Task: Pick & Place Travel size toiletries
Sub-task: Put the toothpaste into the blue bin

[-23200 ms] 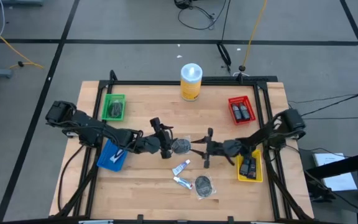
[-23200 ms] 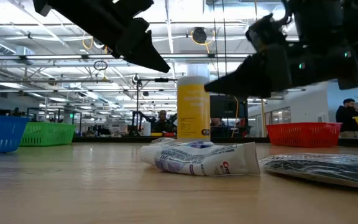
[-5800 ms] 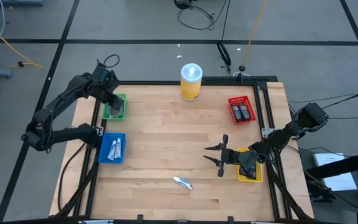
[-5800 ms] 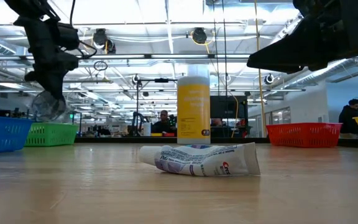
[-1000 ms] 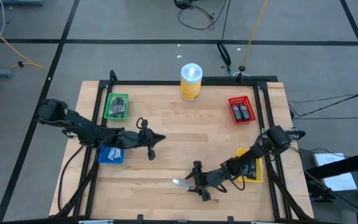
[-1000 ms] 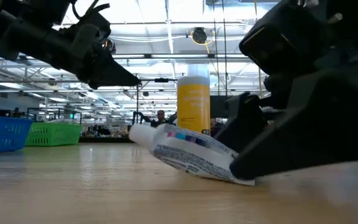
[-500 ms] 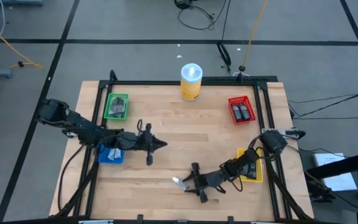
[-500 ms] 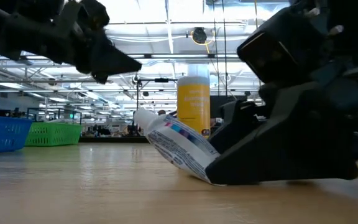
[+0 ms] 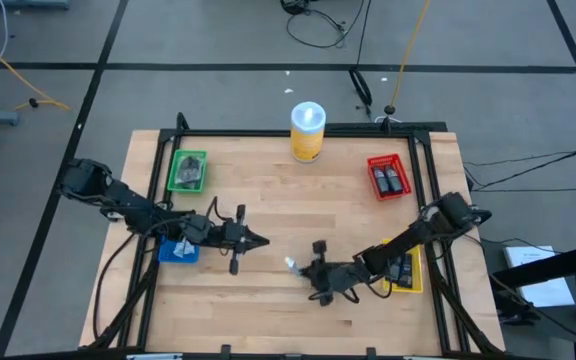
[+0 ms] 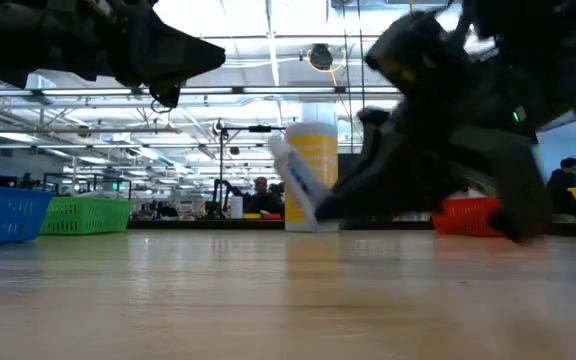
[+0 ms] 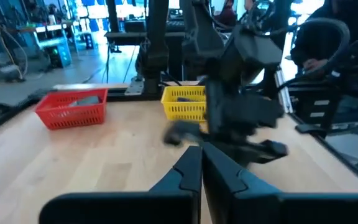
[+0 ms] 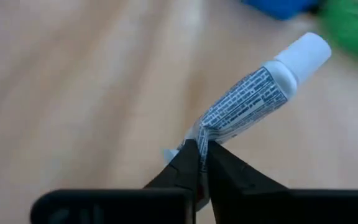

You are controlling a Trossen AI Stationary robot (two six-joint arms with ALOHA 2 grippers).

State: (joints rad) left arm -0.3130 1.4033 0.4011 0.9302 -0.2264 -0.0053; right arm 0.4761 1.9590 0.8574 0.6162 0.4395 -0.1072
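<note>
A thin white tube with a white cap (image 12: 257, 90) is in my right gripper (image 12: 199, 155), which is shut on it near the table's middle, toward the near side. In the high view the tube (image 9: 290, 265) sticks out from my right gripper (image 9: 304, 269) toward the left. In the low view the tube (image 10: 296, 190) is above the table, tilted with its cap up. My left gripper (image 9: 261, 241) is shut and empty, above the table left of the tube; its closed fingers (image 11: 199, 171) point toward the right arm. My right gripper pinches the tube's flat crimped tail end (image 12: 197, 134) between its two fingertips. The fingers lie roughly along the tube, coming from the table's right. The tube is lifted clear of the table and tilted, with the cap end (image 12: 304, 51) away from the fingers.
A green bin (image 9: 186, 171) at far left holds dark packets. A blue bin (image 9: 176, 251) sits under the left arm. A red bin (image 9: 388, 177) and a yellow bin (image 9: 403, 270) with black bottles stand at the right. A tall yellow canister (image 9: 308, 130) stands at the far edge.
My right gripper has gone up and toward the table's far edge with the tube. The tube, whose tail was down at the table a second ago, now hangs clear of it and stands steeper. My left gripper has shifted a little toward the near edge.
</note>
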